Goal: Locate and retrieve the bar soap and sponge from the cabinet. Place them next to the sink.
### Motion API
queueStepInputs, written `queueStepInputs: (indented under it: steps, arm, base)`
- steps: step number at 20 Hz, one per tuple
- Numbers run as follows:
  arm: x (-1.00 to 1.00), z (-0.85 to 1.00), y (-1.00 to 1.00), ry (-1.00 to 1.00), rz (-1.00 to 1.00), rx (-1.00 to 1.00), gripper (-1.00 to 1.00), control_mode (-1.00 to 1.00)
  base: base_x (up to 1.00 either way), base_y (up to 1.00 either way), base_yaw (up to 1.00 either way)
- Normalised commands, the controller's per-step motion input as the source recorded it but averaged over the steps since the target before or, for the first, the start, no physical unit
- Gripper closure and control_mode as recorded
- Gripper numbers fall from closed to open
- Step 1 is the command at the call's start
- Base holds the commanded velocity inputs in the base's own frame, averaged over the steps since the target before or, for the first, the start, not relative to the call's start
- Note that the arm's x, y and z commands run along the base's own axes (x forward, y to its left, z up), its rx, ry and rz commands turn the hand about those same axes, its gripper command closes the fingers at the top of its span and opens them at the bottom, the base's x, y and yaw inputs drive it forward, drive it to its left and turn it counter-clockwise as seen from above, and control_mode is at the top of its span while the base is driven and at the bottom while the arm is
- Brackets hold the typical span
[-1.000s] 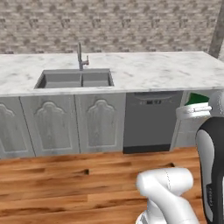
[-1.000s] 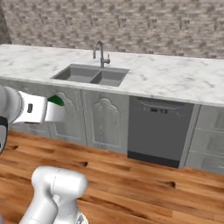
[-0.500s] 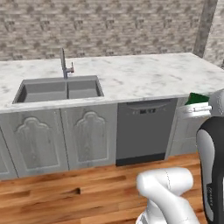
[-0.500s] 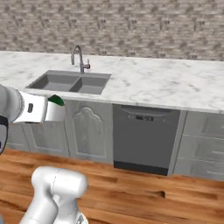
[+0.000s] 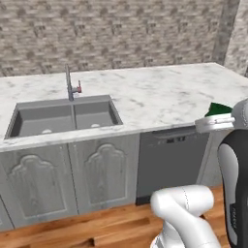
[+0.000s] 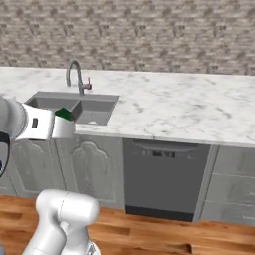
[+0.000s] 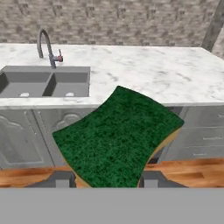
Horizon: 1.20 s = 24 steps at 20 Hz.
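Closest in, the gripper (image 7: 107,179) is clamped on the sponge (image 7: 118,138), its two dark fingertips (image 7: 59,178) sitting on either side of the block's lower edge in the hand view; jaws closed down to the sponge's width. Sponge is tilted, dark green face toward the hand camera, thin yellow edge visible along its right side. In the left base view a green corner of the sponge (image 5: 219,109) pokes out past the white hand at the right edge, held in the air off the front of the counter, level with the countertop edge. In the right base view the same green bit (image 6: 63,114) shows just beyond the hand, in front of the counter edge near the sink's right basin. Below, wood floor (image 6: 149,231), grey base cabinets (image 5: 72,177) with carved doors, and a dark dishwasher (image 6: 164,179) under the counter. Farther back, white marble countertop (image 6: 184,109) with the grey double-basin sink (image 5: 63,116) set into it, to the left of the sponge. Faucet (image 5: 70,85) with small red handle stands behind the basins. Brick wall (image 5: 121,34) at the rear.
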Motion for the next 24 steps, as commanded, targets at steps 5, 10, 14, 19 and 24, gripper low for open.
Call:
queueStepInputs:
  steps: [5,10,14,19,24]
  arm:
    - [0.00,0.00,0.00,0.00,0.00,0.00,1.00,1.00]
    - [0.00,0.00,0.00,0.00,0.00,0.00,1.00,1.00]
    - [0.00,0.00,0.00,0.00,0.00,0.00,1.00,1.00]
    - [0.00,0.00,0.00,0.00,0.00,0.00,1.00,1.00]
    - [0.00,0.00,0.00,0.00,0.00,0.00,1.00,1.00]
  base:
    - [0.69,0.39,0.02]
    - [0.74,-0.04,0.04]
    - [0.64,-0.18,0.10]
    - [0.66,-0.37,0.15]
    - [0.41,-0.47,0.13]
